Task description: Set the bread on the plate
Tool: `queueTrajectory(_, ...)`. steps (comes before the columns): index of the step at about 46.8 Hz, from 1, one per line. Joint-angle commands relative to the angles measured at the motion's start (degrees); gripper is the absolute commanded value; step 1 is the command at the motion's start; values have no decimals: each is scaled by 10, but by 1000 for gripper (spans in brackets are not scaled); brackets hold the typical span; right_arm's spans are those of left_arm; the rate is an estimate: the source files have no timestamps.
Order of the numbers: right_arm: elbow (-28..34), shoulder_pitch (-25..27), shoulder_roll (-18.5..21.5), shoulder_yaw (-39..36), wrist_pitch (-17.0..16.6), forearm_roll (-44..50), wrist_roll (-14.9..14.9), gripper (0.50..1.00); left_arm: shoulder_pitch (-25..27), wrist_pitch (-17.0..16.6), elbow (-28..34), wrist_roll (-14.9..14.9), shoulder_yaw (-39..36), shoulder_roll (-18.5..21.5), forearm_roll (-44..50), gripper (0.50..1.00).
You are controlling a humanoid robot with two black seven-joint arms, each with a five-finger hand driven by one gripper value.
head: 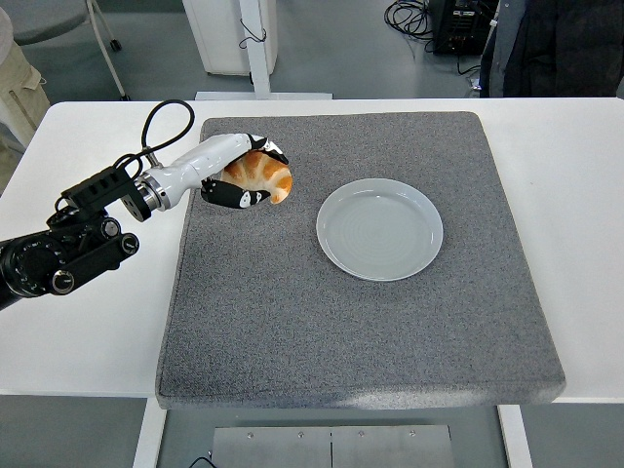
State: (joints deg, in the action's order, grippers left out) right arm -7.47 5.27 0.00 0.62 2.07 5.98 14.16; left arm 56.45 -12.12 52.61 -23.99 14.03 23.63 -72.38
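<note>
1. White table [88, 341] carries a grey foam mat [341, 331], likely there to cushion and steady the items.
2. Pale grey plate [379, 228] lies on the mat, holding nothing, well right of the bread.
3. Left hand [234, 175] has its fingers wrapped around the croissant, apparently ready for carrying rightward.
4. Croissant [265, 177] sits in that grasp, over the mat's far-left part.

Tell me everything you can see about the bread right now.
The bread is a golden-brown croissant with paler ridges across its curved, glossy crust. The left robot hand wraps it, black fingertips under its near side. It sits over the grey mat, left of the empty plate, not touching it.
</note>
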Motion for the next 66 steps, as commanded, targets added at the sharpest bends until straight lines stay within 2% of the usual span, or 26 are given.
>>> queueTrajectory(1,0,0,0,0,0,0,0,1000,18,10,0,0,0,10,1,500)
queueTrajectory(11,0,0,0,0,0,0,0,1000,81,67,2,2,-1,32,35,500)
queueTrajectory(19,0,0,0,0,0,0,0,1000,120,76,1,6,-1,34,44,500)
queueTrajectory(29,0,0,0,0,0,0,0,1000,169,105,-2,9,-2,34,44,500)
queueTrajectory(43,0,0,0,0,0,0,0,1000,244,125,-5,7,-52,32,44,500)
queueTrajectory(57,0,0,0,0,0,0,0,1000,286,125,-4,8,-80,-8,43,500)
queueTrajectory(66,0,0,0,0,0,0,0,1000,292,125,-9,10,-81,-69,36,500)
